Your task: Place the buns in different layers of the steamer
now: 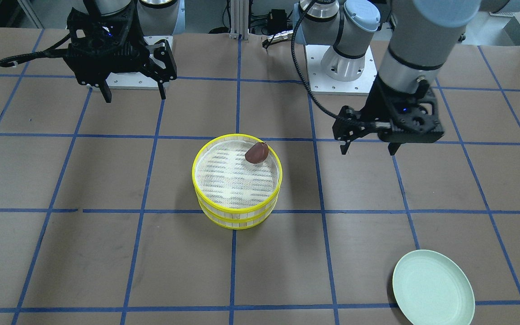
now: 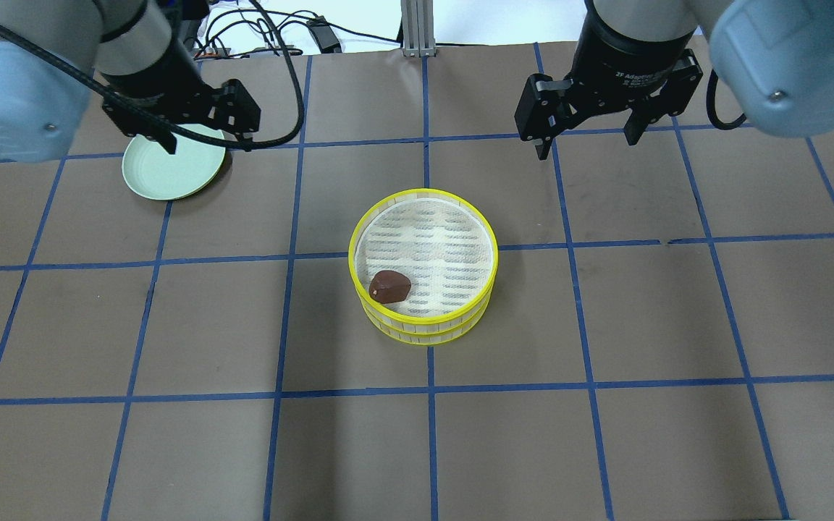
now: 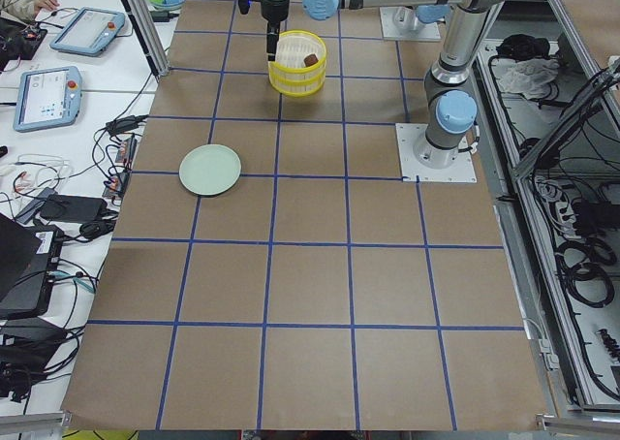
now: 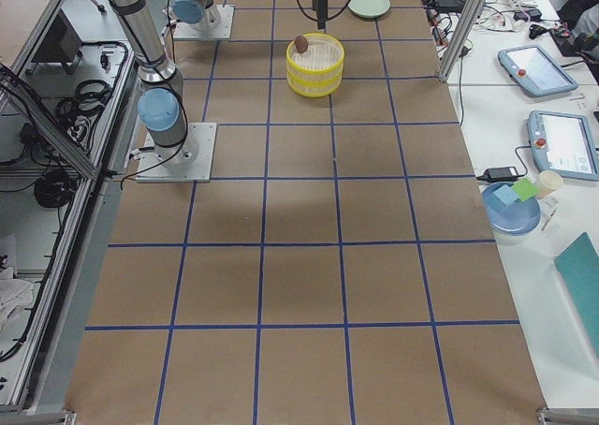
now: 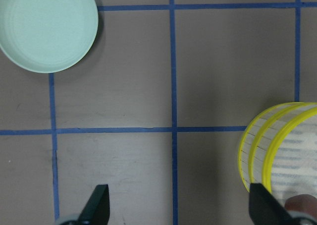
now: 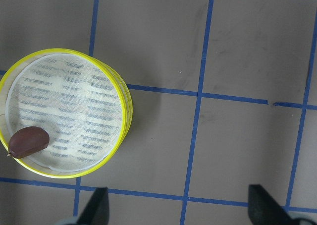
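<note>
The steamer (image 2: 424, 327) stands as a two-tier stack at the table's middle, the upper layer (image 1: 196, 159) sitting on the lower layer (image 1: 237, 222). The dark reddish-brown bun (image 2: 389, 286) lies in the upper layer against its rim; it also shows in the front view (image 1: 256, 152) and the right wrist view (image 6: 28, 140). The cream-white bun is hidden. My left gripper (image 2: 207, 141) is open and empty, above the table between plate and steamer. My right gripper (image 2: 589, 145) is open and empty, raised on the steamer's other side.
A pale green plate (image 2: 171, 170), empty, lies under the left arm toward the table's far edge; it also shows in the left wrist view (image 5: 47, 27). The brown table cover carries a blue tape grid. Tablets and cables lie on the side bench (image 3: 58, 81).
</note>
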Action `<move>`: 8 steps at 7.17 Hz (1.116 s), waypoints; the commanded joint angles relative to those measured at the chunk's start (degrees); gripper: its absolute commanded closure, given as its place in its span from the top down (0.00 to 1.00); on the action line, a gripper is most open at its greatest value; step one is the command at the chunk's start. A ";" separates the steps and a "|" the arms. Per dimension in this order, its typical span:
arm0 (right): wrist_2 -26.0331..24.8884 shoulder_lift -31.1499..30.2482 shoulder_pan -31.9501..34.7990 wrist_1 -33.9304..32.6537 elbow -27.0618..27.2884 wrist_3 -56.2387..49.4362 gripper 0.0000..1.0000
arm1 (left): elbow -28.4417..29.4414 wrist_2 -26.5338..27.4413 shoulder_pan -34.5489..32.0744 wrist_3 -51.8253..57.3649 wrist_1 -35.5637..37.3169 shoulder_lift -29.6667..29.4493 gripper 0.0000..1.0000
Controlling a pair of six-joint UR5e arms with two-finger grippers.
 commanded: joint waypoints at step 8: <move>0.12 0.00 -0.06 -0.38 0.35 0.00 1.00 | 0.47 0.16 1.77 0.00 -7.75 6.34 1.00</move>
